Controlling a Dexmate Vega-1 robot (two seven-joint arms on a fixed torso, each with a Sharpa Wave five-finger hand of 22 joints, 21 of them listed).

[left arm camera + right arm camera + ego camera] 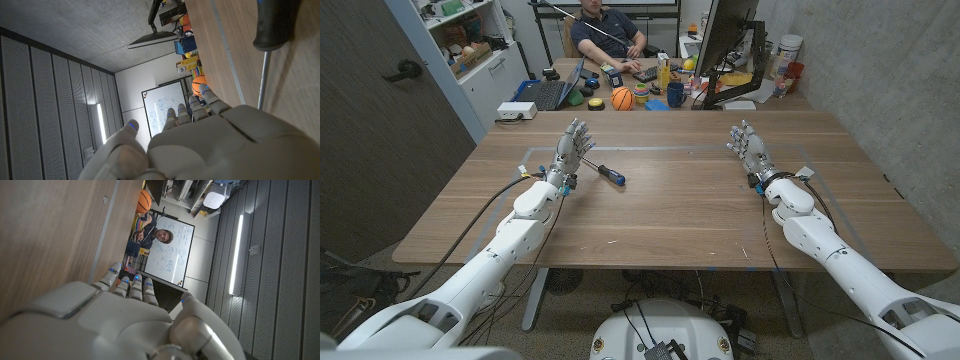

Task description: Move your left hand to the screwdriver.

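Observation:
A screwdriver [606,173] with a black-and-blue handle and a thin metal shaft lies on the wooden table [670,200], left of the middle. My left hand [571,150] stands just left of it, fingers apart and holding nothing, the shaft's tip close to the hand's heel. In the left wrist view the dark handle [276,22] and shaft show on the table beside my left hand [210,145]. My right hand [750,150] stands open on the right side, far from the tool; it also fills the foreground as my right hand [110,325].
Behind the table's far edge stands a cluttered desk with a laptop [548,92], an orange ball [622,98], a blue mug [676,94] and a monitor [725,40]. A person [608,35] sits behind it. Cables run along both forearms.

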